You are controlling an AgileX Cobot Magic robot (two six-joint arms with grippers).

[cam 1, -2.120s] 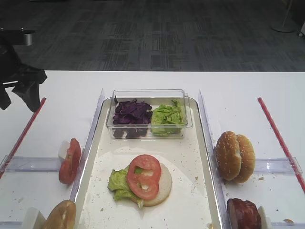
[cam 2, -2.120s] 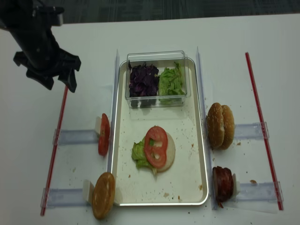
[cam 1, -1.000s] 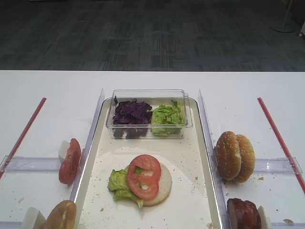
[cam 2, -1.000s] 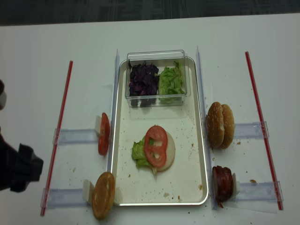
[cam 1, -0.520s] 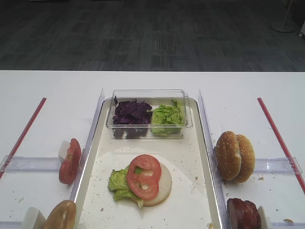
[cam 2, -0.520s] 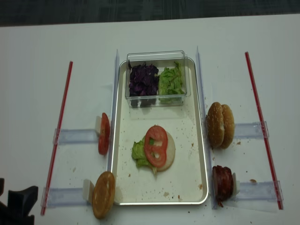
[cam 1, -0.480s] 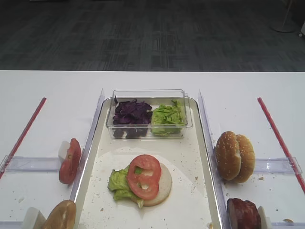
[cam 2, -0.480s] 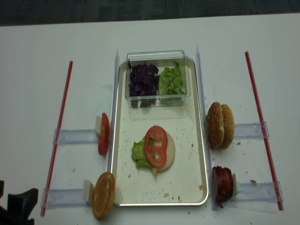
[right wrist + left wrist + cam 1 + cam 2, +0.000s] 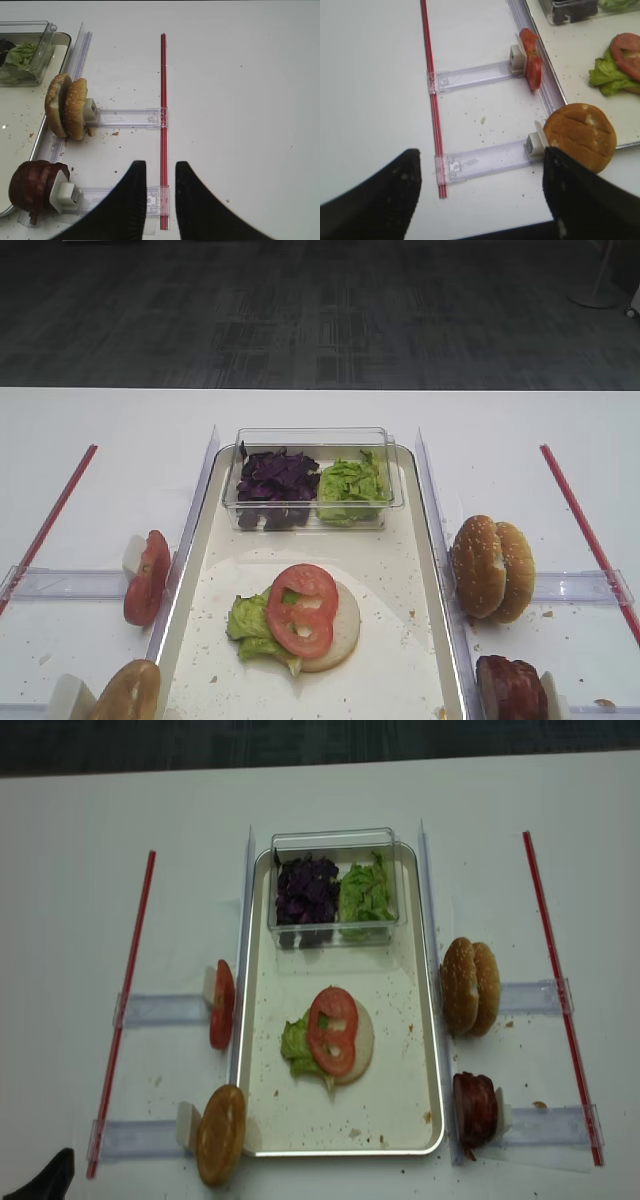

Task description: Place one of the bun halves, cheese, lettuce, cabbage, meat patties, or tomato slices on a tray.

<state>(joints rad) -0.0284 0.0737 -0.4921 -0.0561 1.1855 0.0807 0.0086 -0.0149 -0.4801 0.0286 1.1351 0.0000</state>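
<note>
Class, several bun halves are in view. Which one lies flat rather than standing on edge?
The bun half on the tray, lying flat under the lettuce and tomato slice. The other buns stand on edge in holders beside the tray.

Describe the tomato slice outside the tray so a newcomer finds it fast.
Start at the tray, then look just past its left rim. The tomato slice stands on edge there against a clear holder; the other slice lies flat on the stack.
</note>
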